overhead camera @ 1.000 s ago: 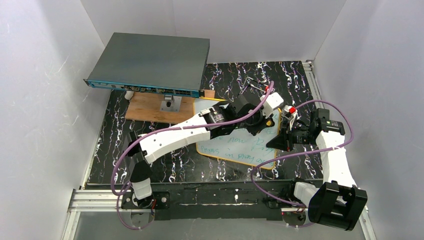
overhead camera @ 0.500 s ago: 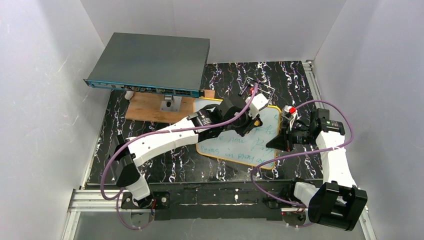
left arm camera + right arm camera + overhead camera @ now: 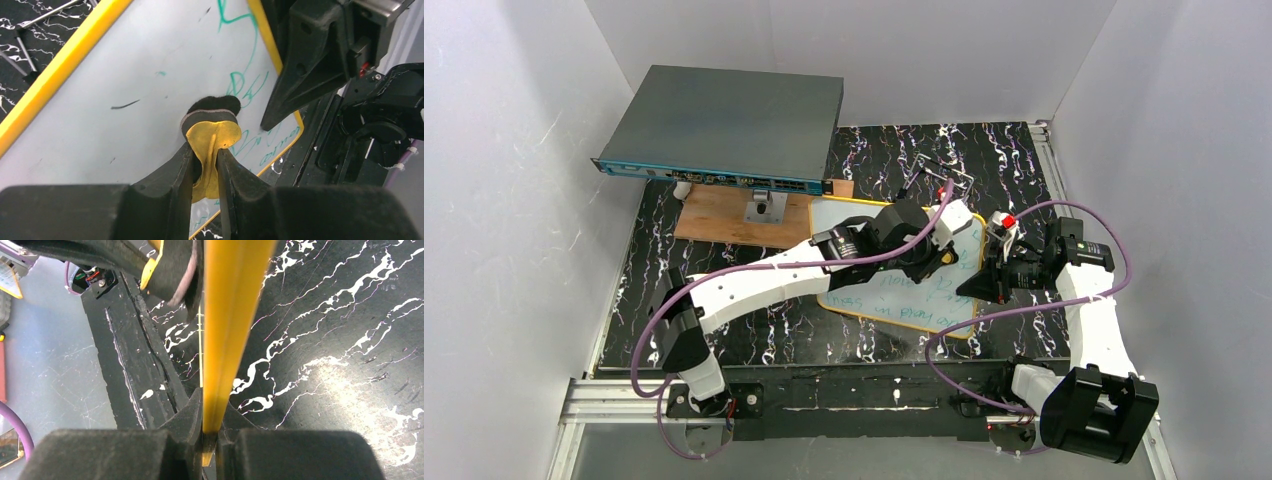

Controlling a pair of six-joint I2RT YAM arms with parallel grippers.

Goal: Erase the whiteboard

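Observation:
The whiteboard (image 3: 904, 296), yellow-framed, is held tilted above the black marbled table; green writing shows on its near part and right side (image 3: 245, 82), while the far part is mostly wiped. My left gripper (image 3: 940, 246) is shut on a yellow eraser (image 3: 212, 136) whose black felt pad presses on the board (image 3: 125, 75). In the left wrist view that gripper (image 3: 205, 154) pinches the eraser's thin yellow back. My right gripper (image 3: 980, 283) is shut on the board's right edge; in the right wrist view it (image 3: 211, 416) clamps the yellow frame (image 3: 235, 300).
A dark-grey flat box (image 3: 724, 125) sits at the back left, partly over a brown wooden board (image 3: 719, 215). Thin metal rods (image 3: 936, 168) lie just beyond the whiteboard. White walls close in the table (image 3: 1014, 160) on three sides.
My left gripper slid the eraser toward the board's far left, then back right and nearer. The right gripper has kept its hold on the frame without moving.

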